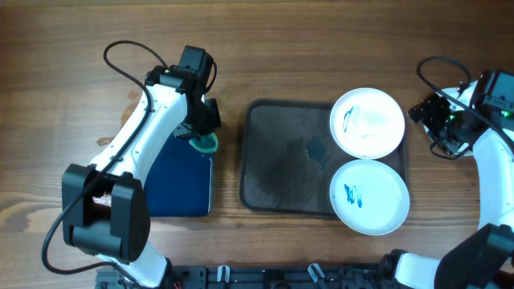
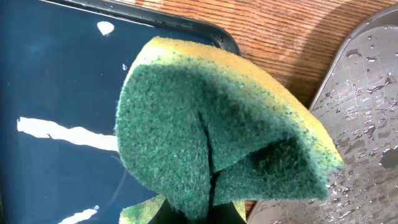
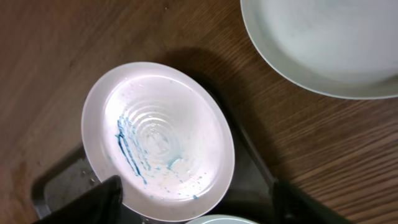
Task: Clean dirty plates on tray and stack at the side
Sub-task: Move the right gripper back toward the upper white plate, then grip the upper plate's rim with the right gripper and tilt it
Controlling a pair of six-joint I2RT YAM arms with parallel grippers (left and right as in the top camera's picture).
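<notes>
At the blue tray [image 1: 181, 189] corner, left gripper [image 1: 202, 132] pinching a green sponge [image 2: 211, 124] — right gripper [image 1: 426, 116] spread open beside the plates [image 1: 368, 122]

The tabletop [image 1: 257, 40] is viewed straight down from overhead; the tray [image 1: 281, 160] is shared, caught close-up from nine and three o'clock by wrist views.

Folded green-yellow sponge [image 2: 211, 124], dark-blue tray [image 1: 181, 189], wooden table [image 1: 321, 48]
</notes>
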